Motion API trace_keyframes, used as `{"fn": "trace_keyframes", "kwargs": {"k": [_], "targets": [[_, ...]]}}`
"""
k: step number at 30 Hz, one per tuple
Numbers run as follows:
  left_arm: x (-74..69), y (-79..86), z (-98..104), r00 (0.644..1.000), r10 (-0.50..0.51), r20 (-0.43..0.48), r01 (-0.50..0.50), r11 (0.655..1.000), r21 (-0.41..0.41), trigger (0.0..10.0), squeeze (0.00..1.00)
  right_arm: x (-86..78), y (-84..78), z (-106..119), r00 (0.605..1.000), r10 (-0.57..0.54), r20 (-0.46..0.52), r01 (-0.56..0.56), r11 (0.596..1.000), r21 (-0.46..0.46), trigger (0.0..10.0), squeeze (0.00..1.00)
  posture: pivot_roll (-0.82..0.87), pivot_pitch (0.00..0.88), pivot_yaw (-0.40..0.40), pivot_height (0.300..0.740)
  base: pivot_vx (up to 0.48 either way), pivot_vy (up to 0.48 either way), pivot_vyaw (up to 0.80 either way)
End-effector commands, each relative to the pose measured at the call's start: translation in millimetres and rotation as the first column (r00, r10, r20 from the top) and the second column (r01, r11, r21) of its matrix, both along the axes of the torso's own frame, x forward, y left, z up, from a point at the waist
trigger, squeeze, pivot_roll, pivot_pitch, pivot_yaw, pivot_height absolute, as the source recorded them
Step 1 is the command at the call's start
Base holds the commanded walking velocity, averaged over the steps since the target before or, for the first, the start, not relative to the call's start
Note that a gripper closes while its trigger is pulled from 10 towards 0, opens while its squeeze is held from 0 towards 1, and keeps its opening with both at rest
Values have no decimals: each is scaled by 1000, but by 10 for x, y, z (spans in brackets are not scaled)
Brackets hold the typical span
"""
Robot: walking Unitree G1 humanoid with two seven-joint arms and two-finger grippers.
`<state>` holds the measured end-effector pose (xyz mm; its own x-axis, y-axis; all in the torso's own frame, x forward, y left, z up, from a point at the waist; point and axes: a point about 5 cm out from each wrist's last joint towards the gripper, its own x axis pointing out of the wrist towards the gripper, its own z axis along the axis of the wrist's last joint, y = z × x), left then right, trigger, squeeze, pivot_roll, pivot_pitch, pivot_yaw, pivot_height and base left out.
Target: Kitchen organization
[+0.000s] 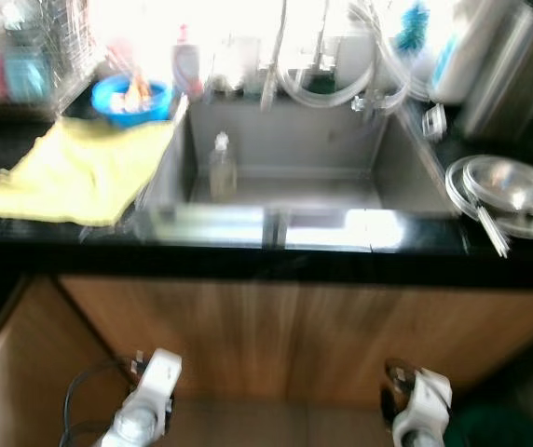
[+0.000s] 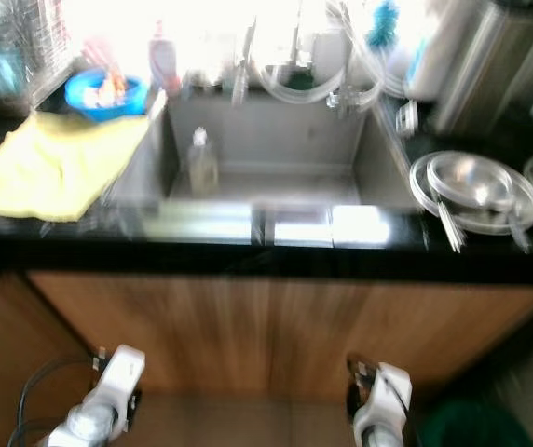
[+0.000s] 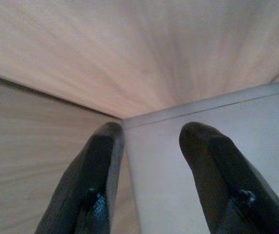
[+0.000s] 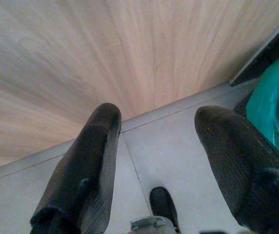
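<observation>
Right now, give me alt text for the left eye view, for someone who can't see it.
Blurred view down onto a steel sink set in a black counter, a yellow cloth and blue bowl to its left, stacked steel plates to its right, wooden cabinet doors below.

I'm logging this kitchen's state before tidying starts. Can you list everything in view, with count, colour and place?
cloth: one, yellow, spread on the black counter left of the sink
bowl: one, blue, on the counter behind the cloth
sink: one, steel, set in the counter's middle
bottle: one, clear, standing inside the sink at its left
hoses: clear, looping behind the sink
brush: one, blue, behind the sink's right corner
plates: a stack, steel, on the counter right of the sink
cabinet doors: wood, below the counter
bin: one, teal, on the floor to the right
left gripper: black jaws open, low by the cabinet
right gripper: black jaws open, above the floor tiles
</observation>
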<state>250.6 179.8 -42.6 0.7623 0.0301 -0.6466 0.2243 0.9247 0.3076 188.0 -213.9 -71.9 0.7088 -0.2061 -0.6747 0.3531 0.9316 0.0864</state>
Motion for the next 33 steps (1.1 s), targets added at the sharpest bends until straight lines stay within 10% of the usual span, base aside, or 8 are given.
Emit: {"fn": "trace_keyframes", "kwargs": {"k": [1,8,19,31,32,33], "targets": [[-99,31,-71,999,-8,-41,9,1000,18,10000,0,39,26,23,998,66,16,-66,998,-20,10000,0,-32,0,0,740,0,0,0],[-123,23,-89,999,-11,-51,12,1000,16,10000,0,194,12,181,973,179,143,-161,978,-130,10000,0,-51,0,-3,740,0,0,0],[-156,-28,-119,997,-30,-68,31,999,15,10000,0,1,-73,1082,797,347,493,-63,861,-504,10000,0,-92,0,-5,740,0,0,0],[-195,-55,-148,995,-48,-83,50,999,18,10000,0,52,-15,1841,713,300,634,101,850,-517,10000,0,-106,0,-4,740,0,0,0],[-198,-57,-150,995,-49,-84,50,999,18,10000,0,99,-14,1880,703,286,651,111,860,-497,10000,59,-105,0,-5,740,0,0,0],[-205,-59,-155,995,-49,-85,51,999,19,10000,0,164,-8,1933,691,257,675,120,881,-458,10000,980,-102,0,-7,740,0,0,0]]}}
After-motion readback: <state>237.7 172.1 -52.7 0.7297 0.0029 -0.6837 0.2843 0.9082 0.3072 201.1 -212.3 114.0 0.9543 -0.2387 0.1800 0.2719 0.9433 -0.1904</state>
